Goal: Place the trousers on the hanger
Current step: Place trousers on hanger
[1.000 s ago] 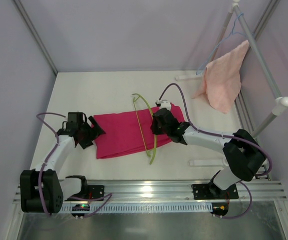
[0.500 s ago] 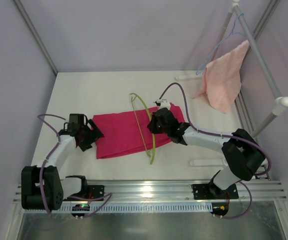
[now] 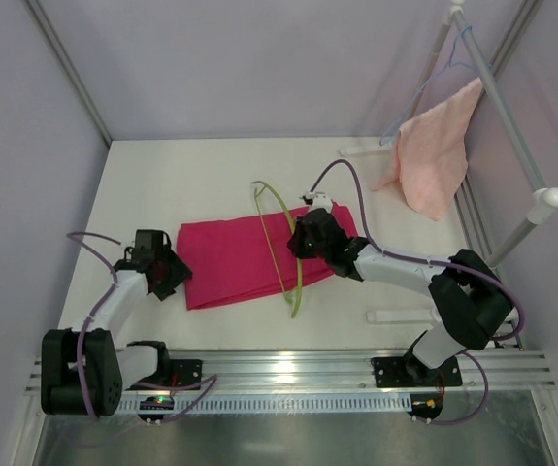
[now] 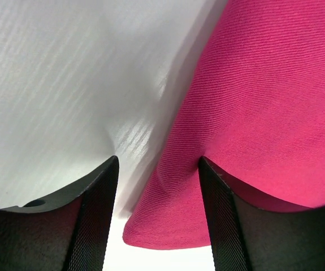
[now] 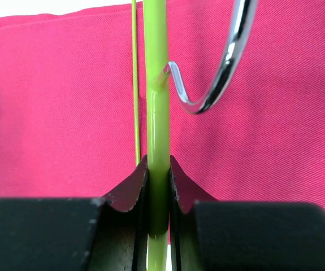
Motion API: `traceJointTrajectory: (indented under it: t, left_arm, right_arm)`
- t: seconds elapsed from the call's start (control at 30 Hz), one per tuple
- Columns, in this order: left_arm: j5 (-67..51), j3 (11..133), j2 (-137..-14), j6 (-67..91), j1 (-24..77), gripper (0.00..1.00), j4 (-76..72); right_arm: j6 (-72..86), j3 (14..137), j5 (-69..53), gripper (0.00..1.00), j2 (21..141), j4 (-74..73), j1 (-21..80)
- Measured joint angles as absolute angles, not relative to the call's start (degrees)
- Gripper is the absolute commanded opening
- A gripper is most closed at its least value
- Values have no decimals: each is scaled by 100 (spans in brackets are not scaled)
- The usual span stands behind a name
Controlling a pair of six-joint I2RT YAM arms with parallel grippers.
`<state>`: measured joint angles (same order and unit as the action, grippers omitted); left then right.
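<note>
The trousers (image 3: 240, 260) lie flat on the table (image 3: 181, 175), and the hanger (image 5: 156, 101) rests across their right part. The right gripper (image 5: 157, 180) is clamped tight on the hanger's green bar (close to the metal hook (image 5: 224, 73)). The left gripper (image 4: 157, 164) is at the trousers' left edge with its jaws apart; the cloth's corner lies between them, unpinched.

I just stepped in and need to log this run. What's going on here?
The right end effector is shut on the lime-green hanger, held over the magenta trousers spread flat on the table. The left end effector sits at the trousers' left edge, jaws open around the cloth's edge, not gripping it.
</note>
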<state>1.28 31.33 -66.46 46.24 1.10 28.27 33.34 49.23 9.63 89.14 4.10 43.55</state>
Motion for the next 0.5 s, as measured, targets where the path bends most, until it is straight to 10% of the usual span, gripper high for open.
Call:
traceJointTrajectory:
  t: [0.17,0.37,0.5]
  left_arm:
    - [373,3120,-6163,4768,110,62,2974]
    - [434,3120,-5913,4895,110,31,3124]
    - [432,3048,-5979,4974,110,28,3157]
  right_arm:
    - [3334,4917,961,4,8914,410,4338]
    - [3332,4915,956,4,8912,410,4331]
    - [3332,4912,941,4,8910,410,4322]
